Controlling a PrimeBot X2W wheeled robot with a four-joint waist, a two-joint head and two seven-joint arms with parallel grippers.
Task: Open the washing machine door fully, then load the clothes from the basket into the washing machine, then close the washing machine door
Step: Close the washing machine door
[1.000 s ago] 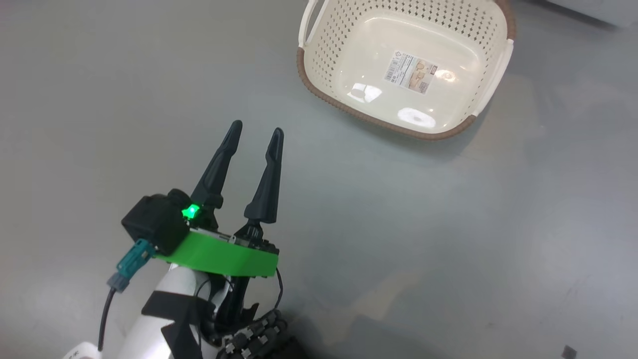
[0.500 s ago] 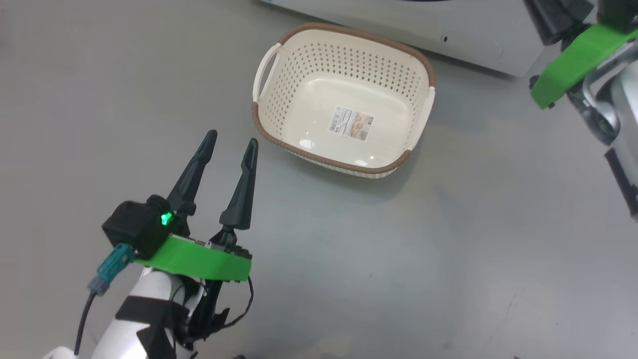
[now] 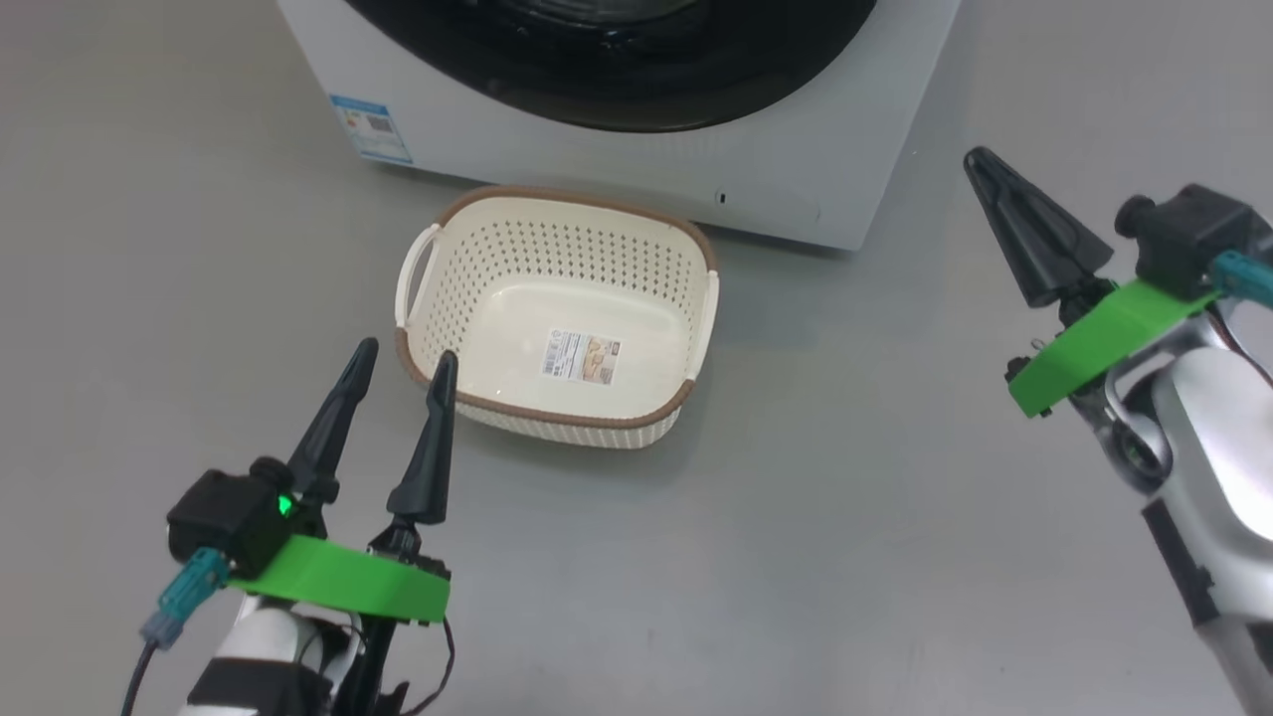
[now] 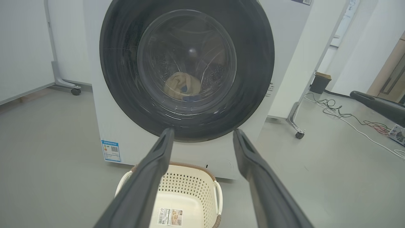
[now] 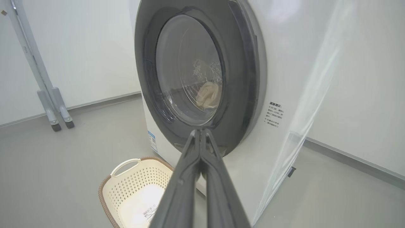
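Presently, door point(image 4: 120, 79) closed, clothes point(image 4: 182, 85) inside washer point(image 4: 133, 148), basket point(image 3: 557, 244) before it, left hand point(image 3: 406, 350) spread, right hand point(image 3: 985, 169) pressed together.

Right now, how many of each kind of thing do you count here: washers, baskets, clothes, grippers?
Washing machine: 1
Basket: 1, empty
Bundle of clothes, inside the washing machine: 1; separate garments cannot be told apart
Grippers: 2, left gripper open, right gripper shut
Total: 5
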